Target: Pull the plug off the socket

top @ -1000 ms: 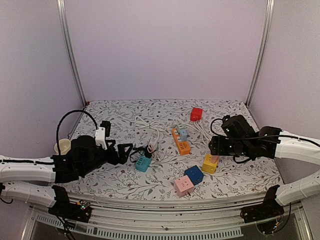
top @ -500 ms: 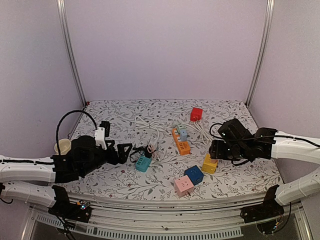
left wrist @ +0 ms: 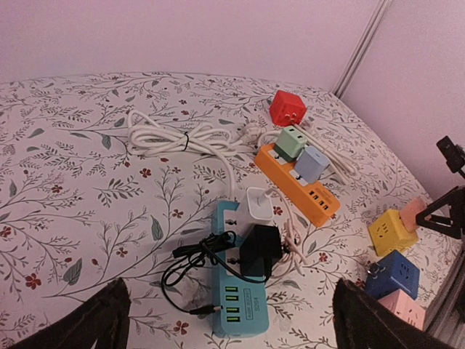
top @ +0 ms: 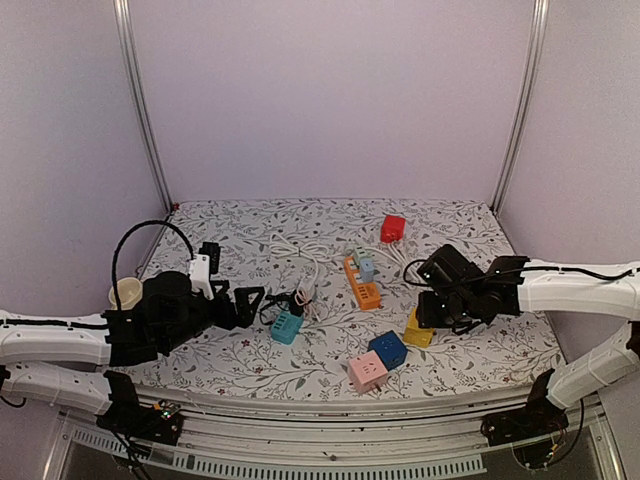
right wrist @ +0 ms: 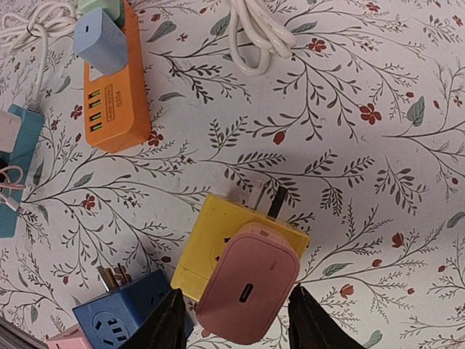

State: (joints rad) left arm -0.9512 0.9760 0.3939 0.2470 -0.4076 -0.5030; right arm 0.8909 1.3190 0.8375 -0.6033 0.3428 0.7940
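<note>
Pink plug sits in the yellow socket on the bench, with a blue cube just beside the socket. Right end effector is part open and straddles the plug. Left end effector is wide and empty, well apart from the socket.

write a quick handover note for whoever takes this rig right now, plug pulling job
Hands: right hand part open, straddling the pink plug, not clamped. The left hand is open and empty, facing the teal power strip.
Things: the pink plug is seated in the yellow socket cube, beside the blue cube.
Done: right hand lined up on the plug.
Left: close on the plug and pull it out. Nothing holds the yellow socket cube down, so it may lift too.
</note>
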